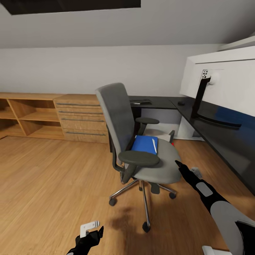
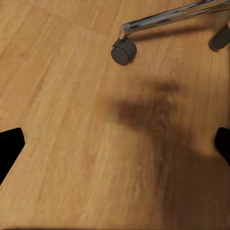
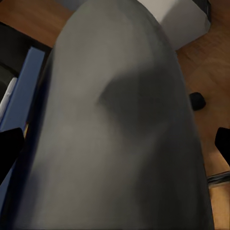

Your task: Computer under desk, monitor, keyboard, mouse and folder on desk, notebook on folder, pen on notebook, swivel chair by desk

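Folder [image 1: 144,144] on chair [image 1: 141,141], unmoved | monitor [image 1: 219,81] on worktop [image 1: 212,136] | my right claw [image 1: 177,163] apart, near seat | left claw [image 1: 92,234] apart, empty.

Folder [image 1: 144,144] on swivel chair [image 1: 141,141] seat (pen [image 1: 154,145] atop), desk [image 1: 212,131] right.

The large white-backed monitor [image 1: 226,78] is cut off by the frame's right edge. The black L-shaped desk [image 1: 226,141] runs off there too. Small dark items at the desk's far end are too small to identify.
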Robot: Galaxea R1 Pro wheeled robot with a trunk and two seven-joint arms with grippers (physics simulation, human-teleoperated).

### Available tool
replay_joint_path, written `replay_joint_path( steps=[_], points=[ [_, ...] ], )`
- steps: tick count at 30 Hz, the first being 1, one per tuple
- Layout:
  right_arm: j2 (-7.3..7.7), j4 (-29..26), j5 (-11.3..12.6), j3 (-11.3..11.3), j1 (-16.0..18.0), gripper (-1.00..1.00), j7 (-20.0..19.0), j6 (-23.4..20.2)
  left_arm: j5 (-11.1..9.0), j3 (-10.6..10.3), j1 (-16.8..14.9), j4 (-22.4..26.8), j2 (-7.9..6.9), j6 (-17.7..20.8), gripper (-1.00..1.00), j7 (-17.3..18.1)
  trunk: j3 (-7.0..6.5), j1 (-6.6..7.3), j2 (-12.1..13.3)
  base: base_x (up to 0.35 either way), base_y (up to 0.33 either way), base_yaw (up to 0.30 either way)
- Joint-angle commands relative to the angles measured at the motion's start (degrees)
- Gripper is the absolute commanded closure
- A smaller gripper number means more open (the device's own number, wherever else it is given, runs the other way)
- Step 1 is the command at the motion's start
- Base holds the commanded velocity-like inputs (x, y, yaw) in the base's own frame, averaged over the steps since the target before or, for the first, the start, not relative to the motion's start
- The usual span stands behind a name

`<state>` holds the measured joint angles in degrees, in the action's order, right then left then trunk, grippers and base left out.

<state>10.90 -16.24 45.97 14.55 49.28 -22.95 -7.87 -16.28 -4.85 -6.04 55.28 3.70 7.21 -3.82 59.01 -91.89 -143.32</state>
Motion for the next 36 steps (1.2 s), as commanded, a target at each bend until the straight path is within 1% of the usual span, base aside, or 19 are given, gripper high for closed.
replay_joint_path(
  steps=[1, 29, 36],
  points=[
    [-0.01, 0.0, 0.5, 0.2, 0.0, -1.0, -0.3, -0.6, -0.6, -0.2, 0.0, 0.1, -0.03, 0.3, -1.0, -0.4, 0.1, 0.01, 0.0, 0.0, 0.0, 0.129],
    [-0.07, 0.1, 0.4, 0.2, 0.0, -1.0, -0.2, -0.3, -0.7, -0.2, 0.0, 0.1, -0.01, 0.3, -1.0, -0.4, 1.94, 0.01, 0.0, 0.0, 0.0, 0.175],
    [0.19, 0.1, 0.5, 0.2, 0.0, -1.0, -0.3, -0.3, -0.7, -0.2, 0.0, 0.1, -0.01, 0.3, -1.0, -0.4, 2.07, 0.01, 0.0, 0.071, -0.074, 0.051]
  ],
)
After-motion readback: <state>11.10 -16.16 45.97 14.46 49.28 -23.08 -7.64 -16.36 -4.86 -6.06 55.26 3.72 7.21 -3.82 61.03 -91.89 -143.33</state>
